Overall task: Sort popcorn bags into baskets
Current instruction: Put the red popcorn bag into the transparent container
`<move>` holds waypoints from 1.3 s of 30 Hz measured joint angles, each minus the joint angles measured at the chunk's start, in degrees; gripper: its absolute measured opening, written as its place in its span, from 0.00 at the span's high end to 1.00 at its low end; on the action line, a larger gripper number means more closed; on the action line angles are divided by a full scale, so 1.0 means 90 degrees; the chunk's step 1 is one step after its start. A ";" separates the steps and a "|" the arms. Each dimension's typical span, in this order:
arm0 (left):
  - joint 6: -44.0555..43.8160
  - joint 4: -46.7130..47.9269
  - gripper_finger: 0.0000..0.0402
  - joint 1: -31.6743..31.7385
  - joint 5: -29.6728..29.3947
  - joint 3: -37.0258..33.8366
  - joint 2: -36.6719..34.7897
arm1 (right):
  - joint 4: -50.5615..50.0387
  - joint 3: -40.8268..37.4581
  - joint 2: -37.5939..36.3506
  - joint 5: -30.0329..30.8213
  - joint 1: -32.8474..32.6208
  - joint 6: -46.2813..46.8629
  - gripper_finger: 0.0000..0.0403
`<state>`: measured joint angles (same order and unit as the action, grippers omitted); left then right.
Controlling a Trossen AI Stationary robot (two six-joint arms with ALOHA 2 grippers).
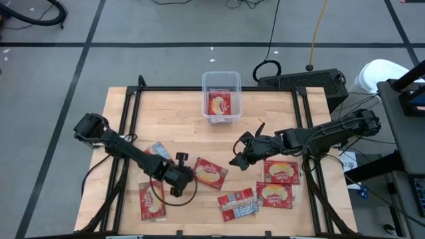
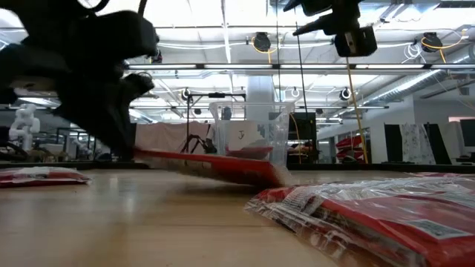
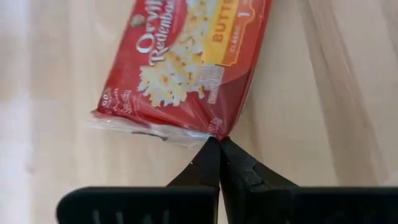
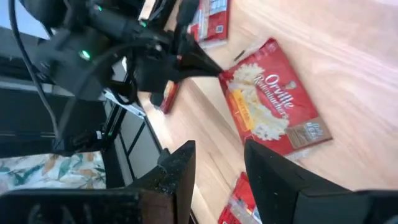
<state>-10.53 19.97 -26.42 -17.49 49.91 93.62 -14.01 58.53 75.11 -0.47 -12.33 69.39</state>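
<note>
Wooden tabletop point(image 1: 179, 119) carried our clear rectangular plastic tub point(image 1: 220, 97), one bag inside. Nearer than the tub, our left gripper point(image 3: 219, 140) had pinched a flat red popcorn bag's point(image 1: 210, 173) corner; our right gripper point(image 4: 219, 158) hovered half-open, empty.

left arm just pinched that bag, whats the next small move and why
Probably lift: the left end effector is shut on the bag's corner, which already tilts off the table. The tub lies farther back.
</note>
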 joint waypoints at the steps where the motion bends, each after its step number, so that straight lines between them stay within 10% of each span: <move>1: 0.0174 -0.0024 0.99 0.0033 -0.0051 0.0000 -0.0080 | 0.0089 -0.0061 0.0000 -0.0087 0.0034 -0.0001 0.67; 18: 0.2263 -0.0129 1.00 0.0243 -0.0343 0.0019 -0.0876 | 0.3412 -0.1609 0.0990 -0.0560 0.0961 -0.0516 0.31; 39: 0.2888 -0.0241 1.00 0.0242 -0.0345 0.0019 -0.0922 | 0.7585 -0.1606 0.3969 -0.2203 0.1289 -0.2345 0.30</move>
<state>15.46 17.80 -24.24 -20.60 50.09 85.32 54.26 44.07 110.83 -20.30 -0.73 48.28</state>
